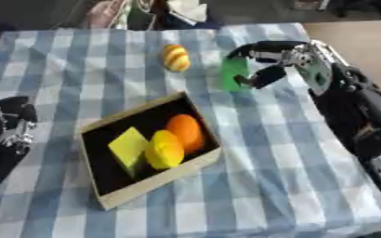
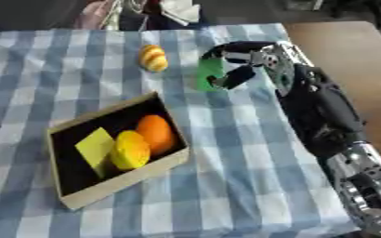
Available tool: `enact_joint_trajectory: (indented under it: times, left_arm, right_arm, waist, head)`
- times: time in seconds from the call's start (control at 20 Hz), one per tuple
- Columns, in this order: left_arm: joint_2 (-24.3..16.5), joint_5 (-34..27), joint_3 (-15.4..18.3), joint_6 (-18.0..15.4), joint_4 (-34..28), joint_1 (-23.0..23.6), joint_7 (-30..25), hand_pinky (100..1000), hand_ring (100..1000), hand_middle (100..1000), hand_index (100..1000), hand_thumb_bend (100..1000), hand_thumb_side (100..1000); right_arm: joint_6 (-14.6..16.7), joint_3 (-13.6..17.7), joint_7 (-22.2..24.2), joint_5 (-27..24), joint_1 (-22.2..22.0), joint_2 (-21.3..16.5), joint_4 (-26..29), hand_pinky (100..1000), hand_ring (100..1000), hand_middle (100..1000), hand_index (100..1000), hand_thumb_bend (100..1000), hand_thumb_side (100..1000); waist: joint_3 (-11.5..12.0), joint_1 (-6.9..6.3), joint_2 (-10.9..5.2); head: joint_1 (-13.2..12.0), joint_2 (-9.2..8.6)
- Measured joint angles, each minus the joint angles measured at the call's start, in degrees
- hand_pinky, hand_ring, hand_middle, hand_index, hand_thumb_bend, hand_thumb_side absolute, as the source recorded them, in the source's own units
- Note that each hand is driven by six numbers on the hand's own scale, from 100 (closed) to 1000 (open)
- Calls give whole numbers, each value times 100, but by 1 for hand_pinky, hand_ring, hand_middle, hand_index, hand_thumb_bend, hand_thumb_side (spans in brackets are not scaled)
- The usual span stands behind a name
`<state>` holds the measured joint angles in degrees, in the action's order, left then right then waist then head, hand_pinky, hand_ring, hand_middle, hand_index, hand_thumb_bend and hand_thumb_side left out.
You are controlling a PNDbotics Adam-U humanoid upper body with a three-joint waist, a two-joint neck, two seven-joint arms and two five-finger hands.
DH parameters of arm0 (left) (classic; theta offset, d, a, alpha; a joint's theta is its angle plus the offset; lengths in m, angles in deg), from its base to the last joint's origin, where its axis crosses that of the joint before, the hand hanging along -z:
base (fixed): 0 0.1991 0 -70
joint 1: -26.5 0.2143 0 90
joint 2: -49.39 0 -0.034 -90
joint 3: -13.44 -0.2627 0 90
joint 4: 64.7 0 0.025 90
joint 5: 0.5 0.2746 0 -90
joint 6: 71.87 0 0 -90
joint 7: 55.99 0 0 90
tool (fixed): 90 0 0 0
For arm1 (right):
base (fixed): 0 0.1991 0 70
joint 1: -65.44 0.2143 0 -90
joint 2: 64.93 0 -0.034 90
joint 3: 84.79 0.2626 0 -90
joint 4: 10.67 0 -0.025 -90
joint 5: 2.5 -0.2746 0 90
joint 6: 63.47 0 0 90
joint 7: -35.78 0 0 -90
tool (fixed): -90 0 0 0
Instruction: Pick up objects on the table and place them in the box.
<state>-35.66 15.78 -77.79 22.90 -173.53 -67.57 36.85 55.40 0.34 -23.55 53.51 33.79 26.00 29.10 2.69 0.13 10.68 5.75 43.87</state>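
A green object (image 1: 233, 73) stands on the checked cloth at the back right, and my right hand (image 1: 271, 58) is open around it, fingers over its top and thumb at its near side. A yellow-and-orange striped round object (image 1: 176, 57) lies on the cloth just left of it. The open cardboard box (image 1: 157, 182) with a black inside sits in the middle; it holds a yellow block (image 1: 128, 145), a yellow round object (image 1: 165, 149) and an orange round object (image 1: 186, 131). My left hand (image 1: 7, 128) rests at the left edge, fingers relaxed.
A blue-and-white checked cloth (image 1: 267, 176) covers the table. Bare brown tabletop (image 1: 364, 42) shows at the far right. Clutter and light fabric (image 1: 186, 9) lie beyond the far edge.
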Motion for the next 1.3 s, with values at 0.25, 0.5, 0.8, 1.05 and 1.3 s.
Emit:
enact_joint_trajectory:
  times: [0.25, 0.5, 0.8, 1.05, 1.3]
  left_arm:
    - [3, 9, 0, 0, 0, 0, -1, 719, 553, 587, 776, 208, 654]
    - [47, 10, -3, 0, 1, -2, -1, 719, 552, 587, 775, 208, 655]
    - [51, 10, -21, -1, 2, -3, -2, 719, 552, 586, 774, 205, 657]
    - [89, 10, -27, -1, 2, -1, -1, 722, 551, 586, 774, 201, 658]
    - [97, 9, -27, -2, 2, 0, 1, 724, 551, 585, 774, 202, 657]
  right_arm:
    - [-26, 62, -90, 176, 15, 16, -55, 901, 920, 935, 1000, 107, 568]
    - [-80, 134, -398, 250, -1, 18, -89, 864, 841, 800, 991, 100, 257]
    - [-215, 219, -1218, 343, -53, 22, -141, 822, 746, 597, 966, 100, 100]
    - [-212, 268, -1915, 292, -94, 22, -110, 817, 724, 569, 959, 100, 100]
    - [-126, 237, -2156, 54, -94, 22, 73, 819, 726, 569, 958, 100, 100]
  waist:
    - [11, 0, 0]
    - [11, 0, 0]
    - [11, 0, 2]
    - [5, -2, 2]
    - [-17, -2, 2]
  head:
    - [22, 0]
    - [30, 0]
    - [40, 0]
    - [40, 0]
    - [40, 0]
